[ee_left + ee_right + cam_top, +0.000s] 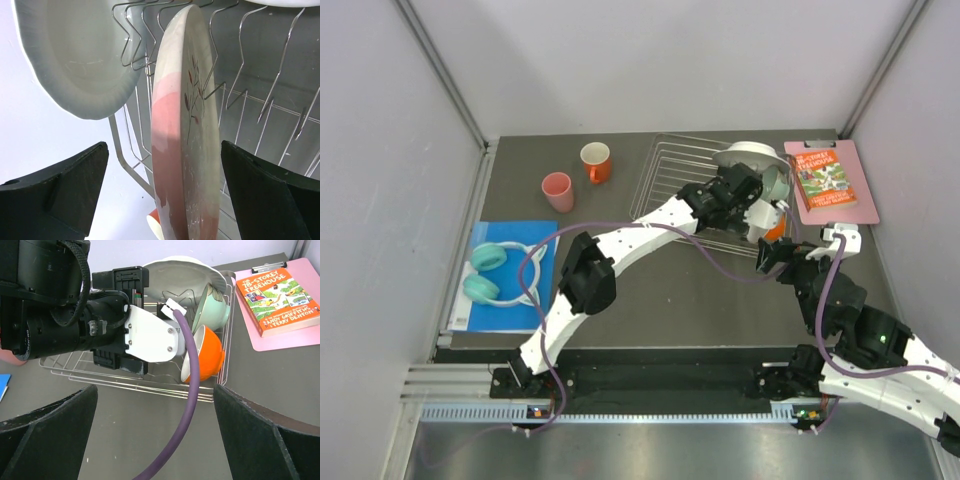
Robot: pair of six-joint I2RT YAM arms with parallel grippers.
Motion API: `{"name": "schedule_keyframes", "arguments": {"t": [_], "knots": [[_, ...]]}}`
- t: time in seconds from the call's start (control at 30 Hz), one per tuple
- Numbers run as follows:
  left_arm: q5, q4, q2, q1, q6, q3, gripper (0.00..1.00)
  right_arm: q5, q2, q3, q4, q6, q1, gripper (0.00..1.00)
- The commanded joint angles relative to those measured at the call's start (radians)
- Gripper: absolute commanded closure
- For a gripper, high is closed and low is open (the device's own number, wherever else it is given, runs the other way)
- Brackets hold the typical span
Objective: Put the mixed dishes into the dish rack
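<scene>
Standing on edge between the wires of the dish rack [665,170], the pink-and-cream plate [185,125] has the left claw [162,150] spread wide on either side of it, with neither finger touching. The pale grey-white plate [80,55] leans just beside it. At the rack's right end, the mint-green bowl [212,302] and the orange bowl [207,357] are tipped on their sides, one just beside the other. The right claw [155,390] hangs near the rack's near rim, jaws apart and empty. The pink cup [557,191] and orange cup [596,161] stand on the bench [650,290] left of the rack, well apart from both arms.
</scene>
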Motion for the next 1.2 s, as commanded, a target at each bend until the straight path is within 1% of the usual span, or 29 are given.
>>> {"name": "schedule_keyframes", "arguments": {"t": [0.0, 0.13, 0.37, 0.57, 0.67, 0.77, 0.9, 0.97, 1.03, 1.1, 1.17], "knots": [[-0.003, 0.053, -0.068, 0.002, -0.02, -0.033, 0.01, 0.023, -0.005, 0.002, 0.012, 0.004, 0.004, 0.02], [-0.009, 0.036, -0.107, 0.005, -0.059, -0.053, 0.01, 0.04, -0.008, 0.014, 0.01, -0.011, 0.004, 0.01], [0.054, 0.022, -0.213, 0.013, -0.126, -0.155, 0.01, 0.051, 0.02, 0.042, 0.012, -0.037, 0.004, 0.0], [0.08, -0.01, -0.259, 0.016, -0.189, -0.147, 0.01, 0.066, 0.029, 0.065, 0.012, -0.05, 0.004, 0.0], [0.106, -0.026, -0.31, 0.025, -0.223, -0.153, 0.01, 0.072, 0.038, 0.065, 0.012, -0.071, 0.004, 0.0], [0.15, -0.045, -0.399, 0.056, -0.286, -0.17, 0.01, 0.074, 0.072, 0.07, 0.026, -0.097, 0.002, 0.0], [0.195, -0.07, -0.479, 0.144, -0.35, -0.211, 0.01, 0.072, 0.142, 0.073, 0.07, -0.151, -0.004, 0.0], [0.221, -0.05, -0.518, 0.201, -0.387, -0.286, 0.01, 0.061, 0.185, 0.076, 0.096, -0.155, -0.009, 0.0], [0.262, -0.029, -0.542, 0.232, -0.41, -0.376, 0.01, 0.042, 0.214, 0.074, 0.131, -0.171, -0.012, 0.0], [0.276, -0.01, -0.546, 0.255, -0.436, -0.438, 0.01, 0.029, 0.234, 0.071, 0.153, -0.194, -0.018, 0.0], [0.284, -0.013, -0.54, 0.275, -0.468, -0.461, 0.01, 0.023, 0.267, 0.073, 0.176, -0.23, -0.025, 0.0]]}}
